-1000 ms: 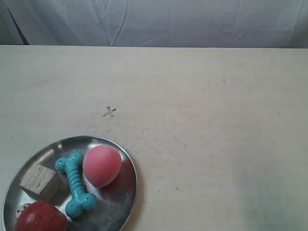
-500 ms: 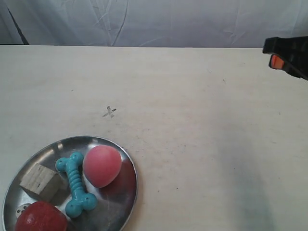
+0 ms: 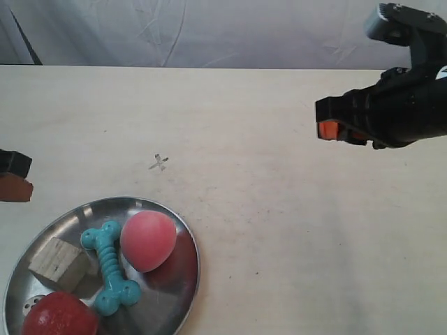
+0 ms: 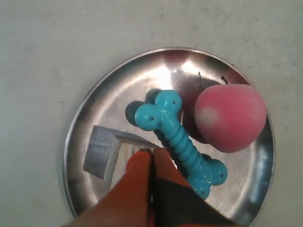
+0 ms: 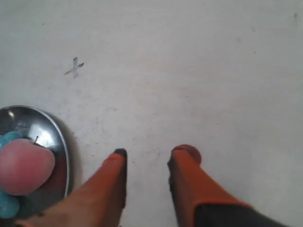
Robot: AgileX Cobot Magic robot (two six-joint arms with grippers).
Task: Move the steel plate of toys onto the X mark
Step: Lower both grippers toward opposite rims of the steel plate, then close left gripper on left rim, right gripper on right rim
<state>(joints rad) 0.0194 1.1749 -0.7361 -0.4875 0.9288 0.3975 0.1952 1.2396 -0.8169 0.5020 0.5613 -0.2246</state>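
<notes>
The steel plate (image 3: 174, 289) lies at the near left of the table, some way short of the small pencil X mark (image 3: 159, 163). It holds a pink ball (image 3: 147, 241), a teal bone (image 3: 110, 269), a wooden cube (image 3: 57, 263), a red ball (image 3: 59, 317) and a die (image 3: 33, 305). My left gripper (image 4: 151, 153) hangs shut and empty over the plate (image 4: 109, 101), between the cube (image 4: 100, 151) and the bone (image 4: 177, 139). My right gripper (image 5: 147, 153) stands open over bare table, with the X mark (image 5: 74, 67) and the plate (image 5: 57, 135) off to one side.
The arm at the exterior view's right (image 3: 391, 108) reaches in above the far right of the pale wooden table (image 3: 293, 230). Only the left gripper (image 3: 15, 176) shows at the exterior view's left edge. A grey cloth (image 3: 230, 31) hangs behind the table.
The right arm has come in from the exterior view's right edge and moved leftward. The left gripper has appeared at the left edge. Plate and toys have not moved.
</notes>
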